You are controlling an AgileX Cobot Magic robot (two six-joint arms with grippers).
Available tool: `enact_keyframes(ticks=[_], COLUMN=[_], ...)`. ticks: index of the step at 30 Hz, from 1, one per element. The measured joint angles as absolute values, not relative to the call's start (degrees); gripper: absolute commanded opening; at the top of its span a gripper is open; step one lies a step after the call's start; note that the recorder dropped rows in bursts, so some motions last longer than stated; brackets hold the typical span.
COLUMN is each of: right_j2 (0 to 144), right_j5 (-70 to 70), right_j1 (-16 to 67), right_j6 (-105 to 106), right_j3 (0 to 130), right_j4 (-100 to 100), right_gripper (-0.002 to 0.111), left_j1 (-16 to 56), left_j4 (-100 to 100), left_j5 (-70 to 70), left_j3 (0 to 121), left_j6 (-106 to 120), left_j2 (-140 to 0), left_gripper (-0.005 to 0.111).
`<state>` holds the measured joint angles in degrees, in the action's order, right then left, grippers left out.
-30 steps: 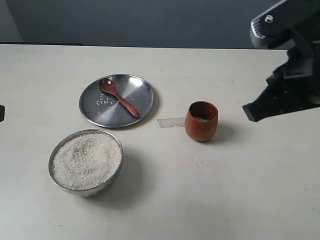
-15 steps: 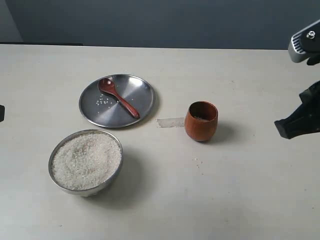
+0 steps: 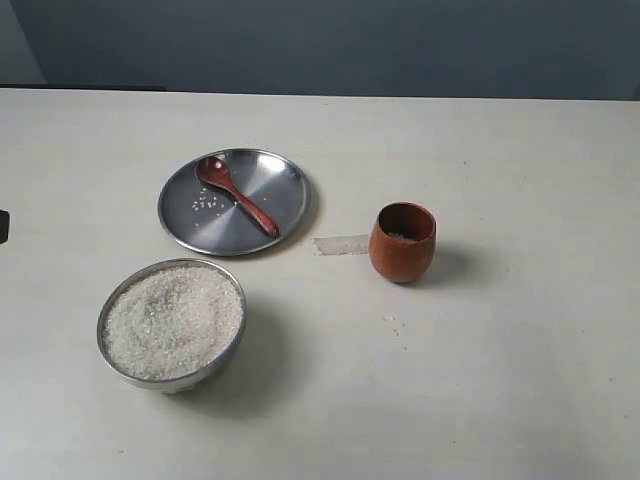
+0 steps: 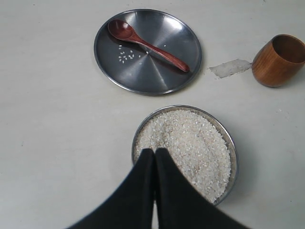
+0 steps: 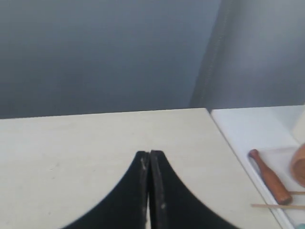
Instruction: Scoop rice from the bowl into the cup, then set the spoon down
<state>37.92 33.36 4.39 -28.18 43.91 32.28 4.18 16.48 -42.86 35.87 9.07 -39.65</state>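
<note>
Exterior view first, Ben: where is the spoon (image 3: 238,198)?

Inside the plate (image 3: 280,178), Ana. It lies flat on the steel, scoop end toward the plate's far left and handle running toward its near-right rim. A few loose grains (image 3: 207,203) lie in the plate beside it.

How will it handle?

Light and stiff, I'd judge, but glossy, so it may slip or roll in a pinch. I'd take the thin handle near its free end, clear of the scoop. The plate itself could skate on the table (image 3: 500,380) if nudged.

And around it?

The bowl (image 3: 103,318), full of rice (image 3: 172,320), sits near the plate on its camera side. The cup (image 3: 402,252) stands apart to the plate's right, with a strip of tape (image 3: 342,244) between them. Rice spills easily, and the cup looks light enough to tip. Nothing stands over the spoon.

Grippers?

Neither shows in that view. In the left wrist view the left gripper (image 4: 154,155) has its jaws pressed together and is empty. Its tips overlap the bowl's rim in that picture, but it is well above the table. The right gripper (image 5: 149,156) is likewise closed on nothing and faces bare table, with no plate in its view.
</note>
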Motion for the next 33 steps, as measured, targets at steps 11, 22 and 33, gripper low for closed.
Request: enact_keyframes(ticks=[11,22,33], right_j2=[36.4,40.1,41.7], right_j5=[34.2,27.6,10.3], right_j1=[-2.0,-2.0,-2.0], right_j6=[-28.3,-29.6,-30.4], right_j3=[43.9,38.5,31.3], right_j4=[32.4,29.4,28.2], right_gripper=[0.000,0.000,0.000], left_j1=[4.2,4.2,4.2], left_j4=[16.5,16.5,16.5], left_j5=[-42.9,-42.9,-42.9], left_j3=[35.9,35.9,35.9], left_j6=[9.1,9.1,9.1], left_j2=[-39.7,-39.7,-39.7], left_gripper=[0.000,0.000,0.000])
